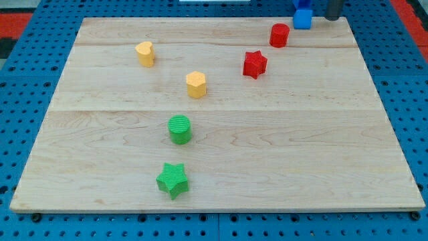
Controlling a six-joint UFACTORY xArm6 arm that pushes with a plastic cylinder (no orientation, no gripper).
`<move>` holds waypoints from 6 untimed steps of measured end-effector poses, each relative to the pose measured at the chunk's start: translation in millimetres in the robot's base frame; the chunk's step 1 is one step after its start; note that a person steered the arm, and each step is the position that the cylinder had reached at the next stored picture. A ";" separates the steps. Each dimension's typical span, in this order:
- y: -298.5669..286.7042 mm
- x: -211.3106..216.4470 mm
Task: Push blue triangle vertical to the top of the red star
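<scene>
The rod came in at the view's top right, and its dark lower end, my tip [332, 18], sat right at the board's [267, 154] far edge, holding nothing, just a bare rod with nothing to open or close. Just to its left, near but not clearly touching, was a blue block [303, 19], cube-like from here, and above it a second bit of blue [302, 4] was cut off by the view's top edge, so its shape could not be made out; which of the two was the blue triangle I could not tell. Either way the blue sat at the tip's left, hard against the top edge of the board. Below and left of the cube stood the red cylinder [279, 35], close by, and further down-left again lay the red star [255, 64], well apart from the tip. Out toward the view's left were two yellow blocks, one [145, 53] near the top left and one [196, 85] closer to the middle. Lower down stood the green cylinder [179, 129], and beneath it, near the bottom, the green star [173, 179]. All of those lay far from the tip.
</scene>
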State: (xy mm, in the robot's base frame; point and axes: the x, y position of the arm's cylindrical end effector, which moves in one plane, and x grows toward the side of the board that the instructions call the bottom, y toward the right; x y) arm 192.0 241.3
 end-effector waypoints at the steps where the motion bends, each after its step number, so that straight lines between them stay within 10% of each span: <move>1: -37.8 0.1; 6: -129.5 1.1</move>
